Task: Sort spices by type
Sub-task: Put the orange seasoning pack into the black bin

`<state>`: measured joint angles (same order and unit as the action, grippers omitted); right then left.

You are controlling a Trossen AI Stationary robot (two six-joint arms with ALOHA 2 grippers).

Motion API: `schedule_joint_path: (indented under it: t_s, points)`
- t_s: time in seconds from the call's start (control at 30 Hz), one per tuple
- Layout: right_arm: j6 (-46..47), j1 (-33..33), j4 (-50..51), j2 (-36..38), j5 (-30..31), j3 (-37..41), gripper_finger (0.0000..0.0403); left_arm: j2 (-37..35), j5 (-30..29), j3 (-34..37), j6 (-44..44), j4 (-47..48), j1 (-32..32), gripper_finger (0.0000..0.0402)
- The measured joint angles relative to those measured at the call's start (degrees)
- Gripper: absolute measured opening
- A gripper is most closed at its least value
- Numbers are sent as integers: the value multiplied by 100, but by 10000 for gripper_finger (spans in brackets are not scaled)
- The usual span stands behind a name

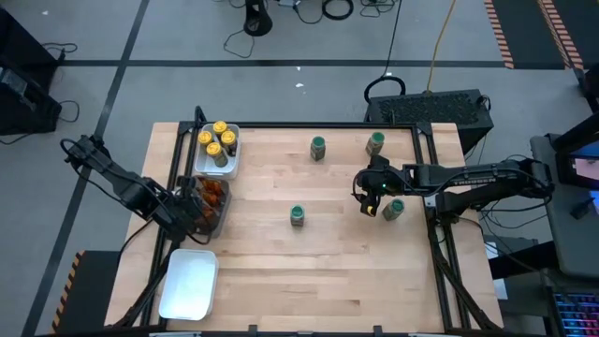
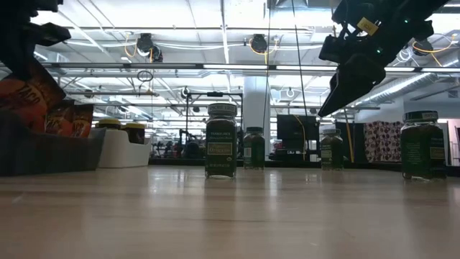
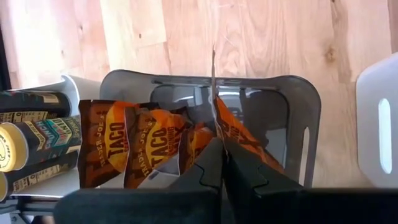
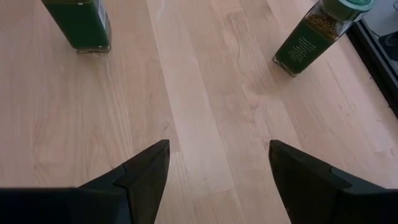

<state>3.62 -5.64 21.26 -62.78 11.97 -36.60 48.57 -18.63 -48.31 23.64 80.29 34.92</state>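
Note:
My left gripper (image 3: pixel 222 144) is shut on an orange-brown packet (image 3: pixel 239 134) above the dark grey tray (image 3: pixel 305 124), at the table's left side (image 1: pixel 187 208). More packets (image 3: pixel 134 146) stand on edge in that tray. Jars with yellow lids (image 1: pixel 217 140) fill a white tray (image 1: pixel 234 159) behind it. Several jars with green lids stand upright on the wood: two far (image 1: pixel 318 147) (image 1: pixel 375 142), one mid-table (image 1: pixel 298 215), one right (image 1: pixel 393 209). My right gripper (image 4: pixel 217 168) hangs open above bare wood (image 1: pixel 370 198) beside the right jar. My left gripper pinches the packet's upper end (image 3: pixel 219 134) between its two fingers, which come from above, pointing steeply down. The packet shows edge-on in the wrist view and hangs tilted below the fingers (image 2: pixel 29 90), over the dark grey tray. Whether its lower end touches the tray cannot be told.
A second white tray (image 1: pixel 190 281) lies at the near left corner with nothing in it. Open wood stretches across the middle and the near half of the table. A black box (image 1: pixel 430 105) stands beyond the far right edge.

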Motion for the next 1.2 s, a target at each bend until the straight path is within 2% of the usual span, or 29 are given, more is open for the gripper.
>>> schedule_joint_path:
  t_s: [0.53, 0.7, 1.2]
  points:
    - [-44, -1, 0, 0, 0, 2, 258, 269, -9, -2, 52, 166, 0, 13]
    - [-44, 1, 0, 0, 1, 1, 258, 269, -24, -2, 851, 162, 0, 13]
    - [-125, 1, -42, 0, 2, 0, 258, 269, -119, -4, 752, 123, -2, 13]
